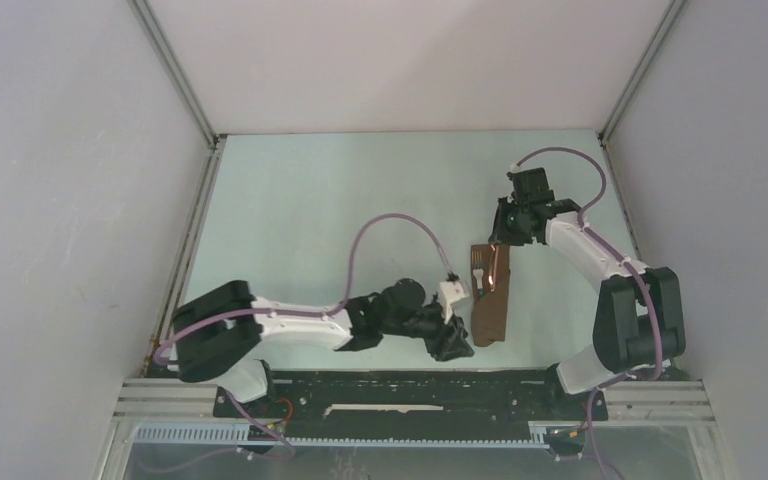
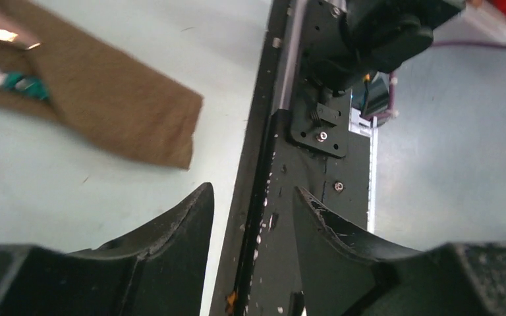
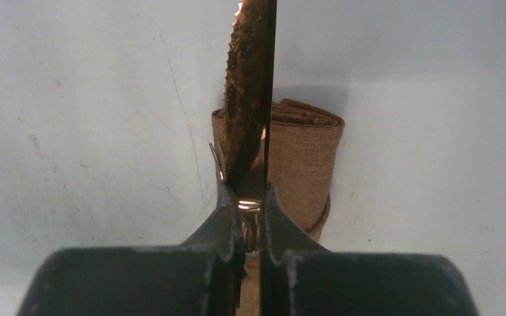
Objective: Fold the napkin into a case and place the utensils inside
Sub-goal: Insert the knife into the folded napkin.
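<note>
Case [image 1: 490,312] on pale-green table [image 1: 310,200] w/ white walls [image 1: 410,60]; R hand [image 3: 245,201] clamped on knife [image 3: 250,79], L hand [image 2: 253,191] apart.

Overhead camera looks down from behind; both close wrist views share the brown case [image 2: 105,112].
</note>
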Robot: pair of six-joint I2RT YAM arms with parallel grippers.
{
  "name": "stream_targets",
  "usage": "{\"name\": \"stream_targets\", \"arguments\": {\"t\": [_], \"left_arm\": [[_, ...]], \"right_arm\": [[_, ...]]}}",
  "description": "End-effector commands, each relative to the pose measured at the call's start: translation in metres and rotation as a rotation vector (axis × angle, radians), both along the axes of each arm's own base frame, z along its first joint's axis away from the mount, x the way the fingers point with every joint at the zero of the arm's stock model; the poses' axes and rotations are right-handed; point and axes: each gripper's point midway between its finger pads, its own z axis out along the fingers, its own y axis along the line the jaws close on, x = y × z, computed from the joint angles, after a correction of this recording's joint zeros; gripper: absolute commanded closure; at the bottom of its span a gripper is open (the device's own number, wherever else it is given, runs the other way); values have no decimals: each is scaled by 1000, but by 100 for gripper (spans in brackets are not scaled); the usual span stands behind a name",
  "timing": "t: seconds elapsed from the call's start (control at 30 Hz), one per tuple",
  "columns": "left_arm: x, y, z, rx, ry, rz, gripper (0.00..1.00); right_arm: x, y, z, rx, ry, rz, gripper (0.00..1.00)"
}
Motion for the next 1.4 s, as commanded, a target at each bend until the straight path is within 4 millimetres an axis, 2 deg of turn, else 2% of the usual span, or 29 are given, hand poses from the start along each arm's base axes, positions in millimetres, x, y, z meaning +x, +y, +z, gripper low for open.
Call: {"name": "stream_targets", "arguments": {"t": [0.0,0.1,0.27,0.33,0.43,0.83,1.03,1.23,1.37], "left_arm": [[-8,-46,16,-135,-275,-165,46],[-7,-69,-5,-105,-283,-197,46],[-8,-87,-32,-93,-235,-215,47],[-11,-92,-39,-92,-220,-240,53],[-10,-95,-53,-76,-220,-244,61],[18,-83,-92,17,-258,-136,70],[27,-80,-98,23,-271,-82,72],[34,-78,-95,10,-274,-49,72],[37,-75,-95,3,-266,-36,72]], "right_arm": [[34,3,28,16,-113,25,100],[38,1,23,6,-97,30,100],[36,-2,14,-7,-58,26,100],[33,-2,10,-14,-44,26,100],[28,0,6,-23,-29,30,100],[3,11,1,-36,13,38,100],[-10,11,-3,-43,47,26,100],[-31,19,-3,-37,71,30,100],[-43,17,-7,-58,86,10,100]]}}
